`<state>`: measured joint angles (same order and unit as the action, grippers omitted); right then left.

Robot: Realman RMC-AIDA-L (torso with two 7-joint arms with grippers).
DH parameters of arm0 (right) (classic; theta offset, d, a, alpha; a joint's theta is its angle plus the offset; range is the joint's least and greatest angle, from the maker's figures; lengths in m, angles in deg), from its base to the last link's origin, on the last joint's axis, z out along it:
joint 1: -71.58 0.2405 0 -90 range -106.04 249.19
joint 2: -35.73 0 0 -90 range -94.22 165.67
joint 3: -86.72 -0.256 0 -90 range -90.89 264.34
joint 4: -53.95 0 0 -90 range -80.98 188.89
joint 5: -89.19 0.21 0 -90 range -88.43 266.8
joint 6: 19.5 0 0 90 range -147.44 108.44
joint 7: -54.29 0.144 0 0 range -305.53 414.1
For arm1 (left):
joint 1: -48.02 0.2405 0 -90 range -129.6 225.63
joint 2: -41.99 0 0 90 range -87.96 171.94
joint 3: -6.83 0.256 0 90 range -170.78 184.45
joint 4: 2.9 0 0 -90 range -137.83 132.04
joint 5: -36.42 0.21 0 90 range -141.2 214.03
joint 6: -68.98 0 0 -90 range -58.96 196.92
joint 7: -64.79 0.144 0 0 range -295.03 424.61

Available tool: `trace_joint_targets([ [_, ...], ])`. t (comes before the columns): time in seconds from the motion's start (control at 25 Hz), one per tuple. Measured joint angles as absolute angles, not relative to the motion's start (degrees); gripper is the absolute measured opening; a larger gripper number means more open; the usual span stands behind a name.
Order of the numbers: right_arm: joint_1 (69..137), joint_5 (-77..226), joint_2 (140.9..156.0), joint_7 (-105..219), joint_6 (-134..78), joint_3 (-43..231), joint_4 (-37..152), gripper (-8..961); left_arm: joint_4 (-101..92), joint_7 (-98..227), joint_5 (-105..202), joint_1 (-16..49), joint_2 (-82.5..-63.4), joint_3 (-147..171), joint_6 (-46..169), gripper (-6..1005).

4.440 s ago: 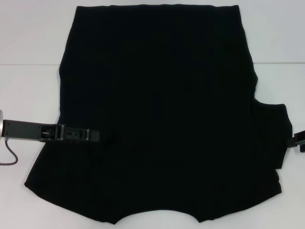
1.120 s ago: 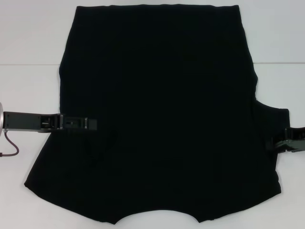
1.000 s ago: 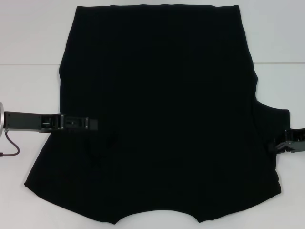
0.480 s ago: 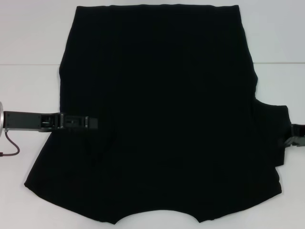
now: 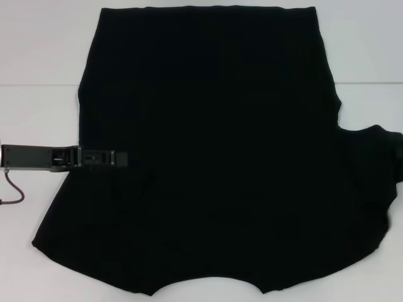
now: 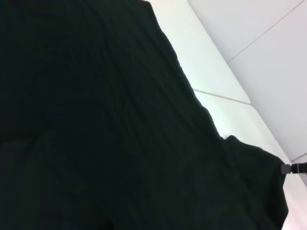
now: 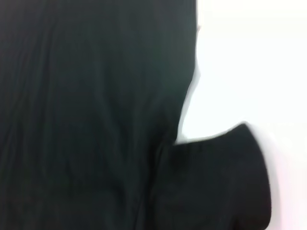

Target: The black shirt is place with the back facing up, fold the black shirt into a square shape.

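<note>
The black shirt (image 5: pixel 214 151) lies spread flat on the white table (image 5: pixel 38 113), plain side up, with its neckline at the near edge. My left gripper (image 5: pixel 123 159) reaches in low from the left and hangs over the shirt's left part. The right sleeve (image 5: pixel 378 163) is stretched out to the right edge of the head view. My right gripper (image 6: pixel 293 168) shows only in the left wrist view, as a small piece at the sleeve's tip, holding it. The right wrist view shows that sleeve (image 7: pixel 216 182) beside the shirt's body (image 7: pixel 86 96).
A thin dark cable (image 5: pixel 16 189) hangs from my left arm over the table at the left. A seam (image 5: pixel 38 85) runs across the white tabletop behind the shirt's sides. Bare table shows left and right of the shirt.
The right gripper came in to the right sleeve's edge, then drew back out of the head view, and the sleeve now stretches farther right. The left gripper has stayed about where it was.
</note>
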<state>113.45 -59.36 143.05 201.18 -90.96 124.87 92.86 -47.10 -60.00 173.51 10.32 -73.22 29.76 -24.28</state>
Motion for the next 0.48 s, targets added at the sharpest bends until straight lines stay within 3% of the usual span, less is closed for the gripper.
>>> trace_joint_targets([
  [0.28,114.2,-58.8,142.26,197.0,-90.5,122.5,93.5,51,-47.1,-60.0,173.0,10.2,-73.03,29.7,-24.3,597],
  [0.48,115.0,-55.1,143.88,188.8,-90.8,123.5,93.5,56,-47.1,-60.0,172.4,9.9,-73.0,29.8,-24.2,596],
])
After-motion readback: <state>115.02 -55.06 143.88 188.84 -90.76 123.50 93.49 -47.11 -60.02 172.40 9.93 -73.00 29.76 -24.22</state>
